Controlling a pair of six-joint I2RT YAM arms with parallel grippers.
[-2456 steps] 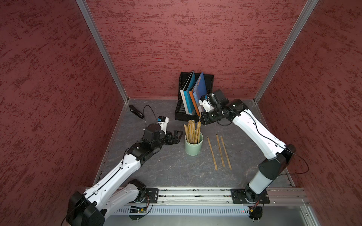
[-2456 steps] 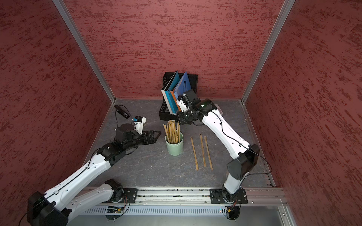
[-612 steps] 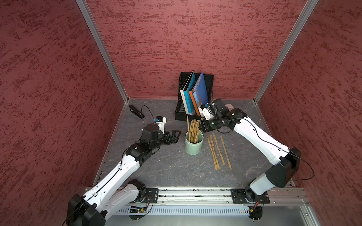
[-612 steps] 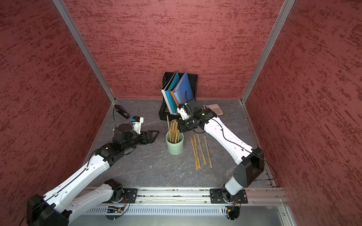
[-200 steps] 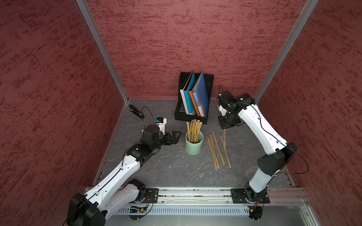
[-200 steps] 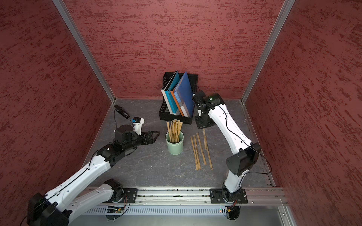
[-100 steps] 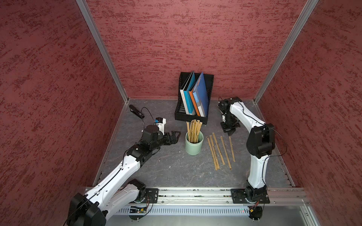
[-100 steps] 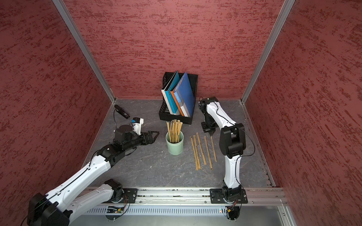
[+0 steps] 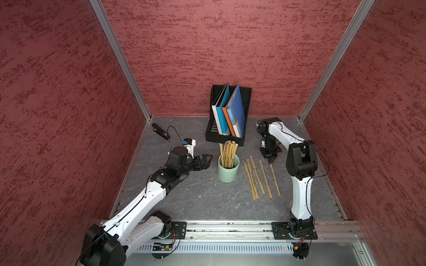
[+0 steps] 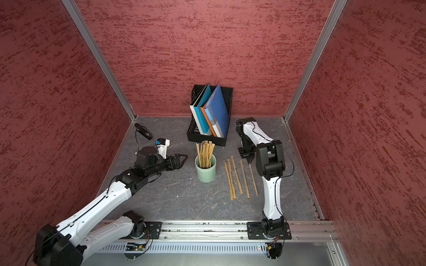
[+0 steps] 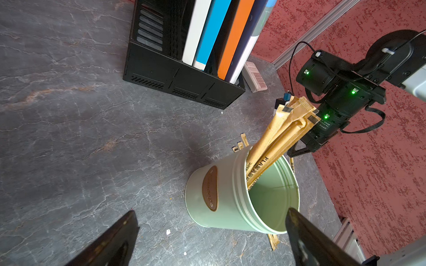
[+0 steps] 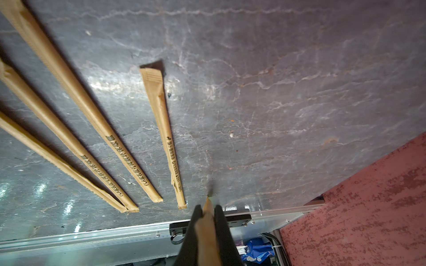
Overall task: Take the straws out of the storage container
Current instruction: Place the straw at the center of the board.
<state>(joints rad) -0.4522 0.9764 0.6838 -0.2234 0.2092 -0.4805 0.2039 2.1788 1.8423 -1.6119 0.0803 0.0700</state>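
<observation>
Four straws (image 9: pixel 250 179) lie flat in a top view, just beside the storage container (image 9: pixel 228 171), where most others stand. My right gripper (image 9: pixel 271 159) sits low at the far end of a fifth straw (image 9: pixel 274 179).

Left wrist: my left gripper (image 11: pixel 212 213) gapes wide, empty, near the storage container.

Right wrist: the fingers (image 12: pixel 222 230) pinch that fifth straw. I judge this the laying-down step. Next I release, lift clear and go for another.

We count five straws (image 12: pixel 167 129) outside the one storage container (image 9: pixel 228 171): four lying on the desk (image 9: pixel 202 202) and one pinched in the right gripper (image 9: pixel 272 159). Those bunched inside it are too crowded for us to count. One file holder (image 9: pixel 224 138) carries four folders (image 9: pixel 237 108).
</observation>
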